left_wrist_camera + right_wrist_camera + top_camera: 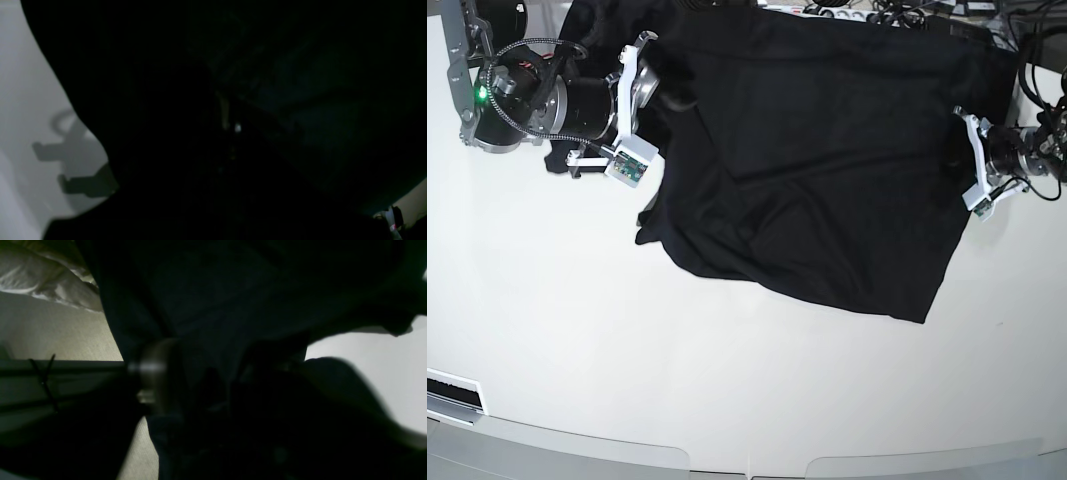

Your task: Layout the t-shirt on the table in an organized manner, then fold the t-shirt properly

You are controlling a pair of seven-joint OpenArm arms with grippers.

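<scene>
Base view: we see the right gripper [667,92] at the far left, its tip held high above the shirt's [827,170] left part. Its jaws stand wide and do not grip the cloth. The left gripper [954,160] sits at the far right, against the shirt's right edge; its jaws are closed, apparently pinching the cloth there, though the black fabric hides the contact itself. Between the two grippers the shirt lies spread over the far half of the table [627,380], wrinkled, with its near edge running on a slant from left down to a corner at the right. A small flap of cloth sticks out at the near left.

Left wrist view: the shirt [300,100] fills nearly the whole frame, with a strip of table [23,83] at the left bearing a gripper's shadow.

Right wrist view: dark cloth [217,290] covers the middle, with table [383,373] showing at the right.
</scene>
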